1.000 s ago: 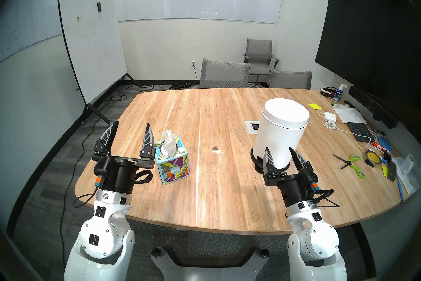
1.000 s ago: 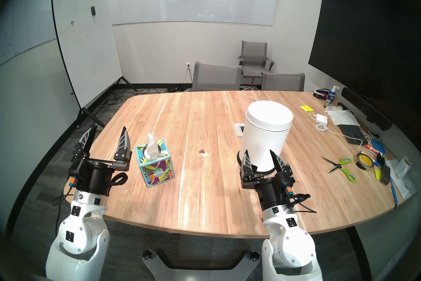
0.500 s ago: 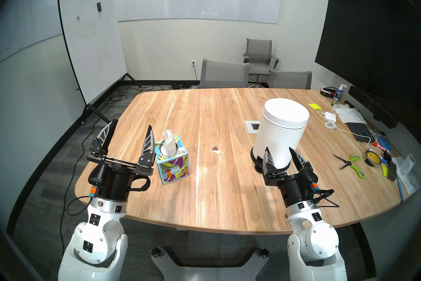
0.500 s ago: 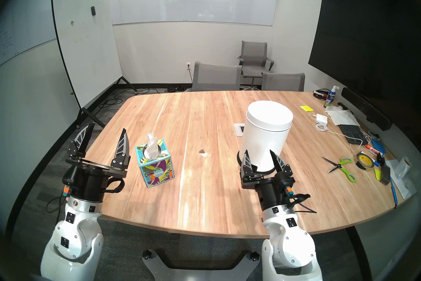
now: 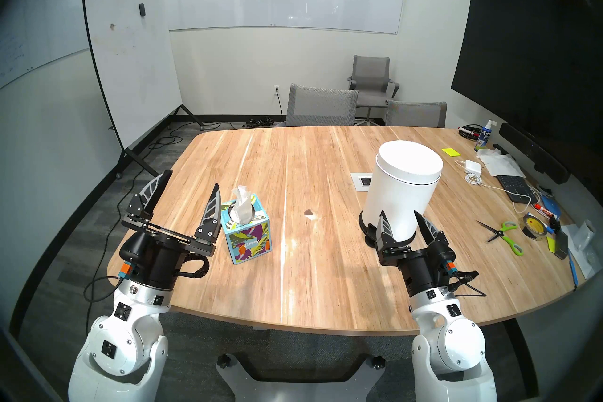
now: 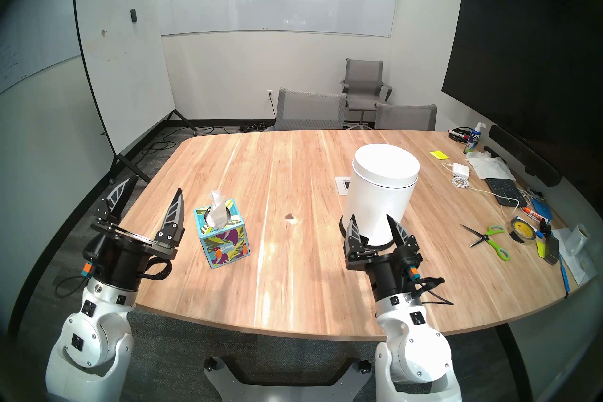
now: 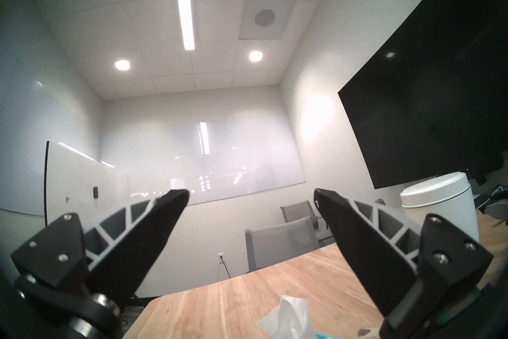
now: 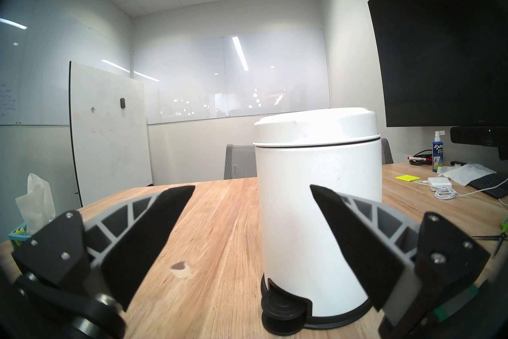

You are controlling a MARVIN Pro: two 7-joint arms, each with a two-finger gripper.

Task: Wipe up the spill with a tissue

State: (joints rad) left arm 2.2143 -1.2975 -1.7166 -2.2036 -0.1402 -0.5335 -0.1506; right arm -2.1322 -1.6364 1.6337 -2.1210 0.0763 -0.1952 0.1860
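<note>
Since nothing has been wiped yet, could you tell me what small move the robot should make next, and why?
Probably bring the left gripper down over the tissue sticking up from the tissue box. Its jaws are open and empty and it sits right beside the box, tilted upward. The spill lies untouched on the table, and the right gripper, also open, faces the white bin.

Left claw (image 5: pixel 192 183) now tilted further up and drawn back toward the table's near-left edge.
</note>
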